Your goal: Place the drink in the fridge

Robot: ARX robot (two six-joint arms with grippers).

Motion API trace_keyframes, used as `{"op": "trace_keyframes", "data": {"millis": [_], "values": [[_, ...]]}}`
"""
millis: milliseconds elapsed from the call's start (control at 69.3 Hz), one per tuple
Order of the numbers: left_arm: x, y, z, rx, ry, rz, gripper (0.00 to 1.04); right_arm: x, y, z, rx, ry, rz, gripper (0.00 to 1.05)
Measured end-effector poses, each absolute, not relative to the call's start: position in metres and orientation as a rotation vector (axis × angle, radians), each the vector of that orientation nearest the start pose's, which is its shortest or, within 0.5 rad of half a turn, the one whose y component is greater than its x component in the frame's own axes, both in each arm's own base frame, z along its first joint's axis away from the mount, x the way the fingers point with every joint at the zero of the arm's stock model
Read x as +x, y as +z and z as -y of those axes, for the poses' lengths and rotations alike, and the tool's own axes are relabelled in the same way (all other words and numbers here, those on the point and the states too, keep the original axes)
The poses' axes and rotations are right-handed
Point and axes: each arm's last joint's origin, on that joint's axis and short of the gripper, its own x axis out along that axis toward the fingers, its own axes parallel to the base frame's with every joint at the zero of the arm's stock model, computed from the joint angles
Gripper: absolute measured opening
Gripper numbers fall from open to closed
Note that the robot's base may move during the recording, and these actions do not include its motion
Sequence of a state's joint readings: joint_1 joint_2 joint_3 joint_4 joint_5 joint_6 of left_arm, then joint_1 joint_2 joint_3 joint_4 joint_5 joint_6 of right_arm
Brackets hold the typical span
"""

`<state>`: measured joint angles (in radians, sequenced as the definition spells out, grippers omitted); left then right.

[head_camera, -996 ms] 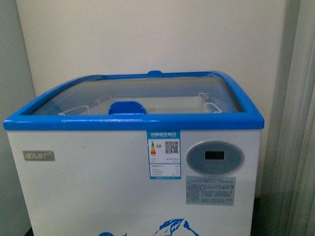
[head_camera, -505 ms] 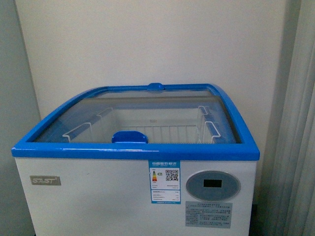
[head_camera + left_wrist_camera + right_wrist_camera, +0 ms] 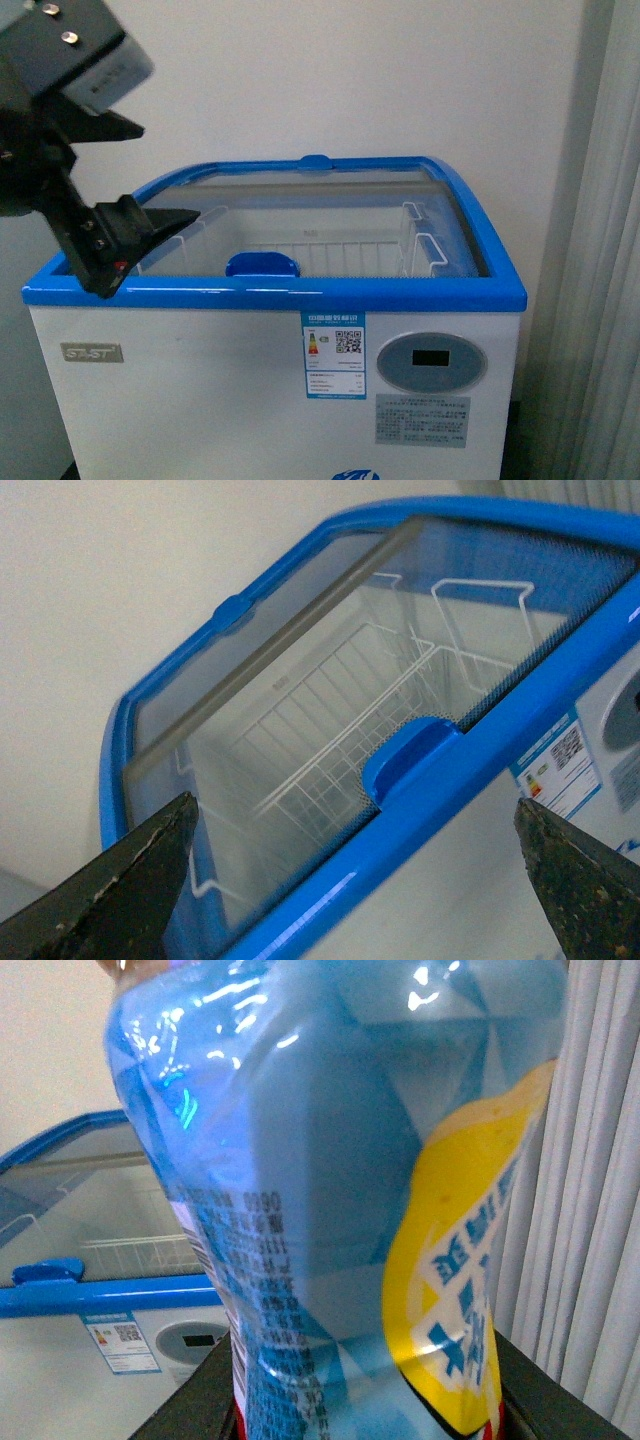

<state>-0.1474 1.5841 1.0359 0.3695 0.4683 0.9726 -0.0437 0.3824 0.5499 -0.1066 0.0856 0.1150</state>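
Wrist lifted at my 10 o'clock, my left jaws [image 3: 168,172] hang by the front left corner of the fridge [image 3: 200,400], tips aimed toward 3 o'clock across its glass. They stand wide, the two dark fingers [image 3: 142,225] far apart and gripping nothing. Whether the lower one brushes the blue rim [image 3: 300,292] I cannot tell.

My right arm is out of the front view. Its wrist camera is filled by the drink [image 3: 320,1160], a bottle in a blue wrapper with a yellow patch. It is clamped between my right jaws [image 3: 365,1415], whose dark fingers show on either side of its lower part.

The fridge stands at my 12 o'clock against a pale wall [image 3: 350,80]. It has a white body and curved glass lids [image 3: 300,200] over the top. A blue handle [image 3: 263,264] sits mid-front, and a white wire basket [image 3: 330,255] lies under the glass. On its front is an energy label [image 3: 333,340], with an oval grey display panel [image 3: 432,362] just beside it toward 3 o'clock. A curtain [image 3: 605,300] hangs at my 2 o'clock.
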Motion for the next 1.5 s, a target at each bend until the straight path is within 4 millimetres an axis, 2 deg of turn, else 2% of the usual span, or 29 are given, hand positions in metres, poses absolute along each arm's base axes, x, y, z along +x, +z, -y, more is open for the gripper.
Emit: {"op": "trace_keyframes", "data": {"millis": [130,289,765,953,1068,1169,1314,1444,1501], "values": [[0.375,0.273,0.077,1.067,-0.712,0.152,0.97,0.103,0.308,0.007,0.116,-0.126,0.068,0.39],[0.401,0.264,0.085,1.157,-0.758,0.140,0.97,0.103,0.308,0.007,0.116,-0.126,0.068,0.39],[0.456,0.248,0.102,1.235,-0.790,0.112,0.97,0.103,0.308,0.007,0.116,-0.126,0.068,0.39],[0.476,0.234,0.106,1.260,-0.810,0.088,0.97,0.103,0.308,0.007,0.116,-0.126,0.068,0.39],[0.492,0.236,0.111,1.254,-0.828,0.114,0.97,0.103,0.308,0.007,0.116,-0.126,0.068,0.39],[0.525,0.242,0.117,1.281,-0.750,0.163,0.97,0.103,0.308,0.007,0.116,-0.126,0.068,0.39],[0.560,0.248,0.124,1.329,-0.617,0.183,0.97,0.103,0.308,0.007,0.116,-0.126,0.068,0.39],[0.582,0.248,0.130,1.345,-0.541,0.179,0.97,0.103,0.308,0.007,0.116,-0.126,0.068,0.39],[0.585,0.247,0.133,1.341,-0.507,0.185,0.97,0.103,0.308,0.007,0.116,-0.126,0.068,0.39]]}}
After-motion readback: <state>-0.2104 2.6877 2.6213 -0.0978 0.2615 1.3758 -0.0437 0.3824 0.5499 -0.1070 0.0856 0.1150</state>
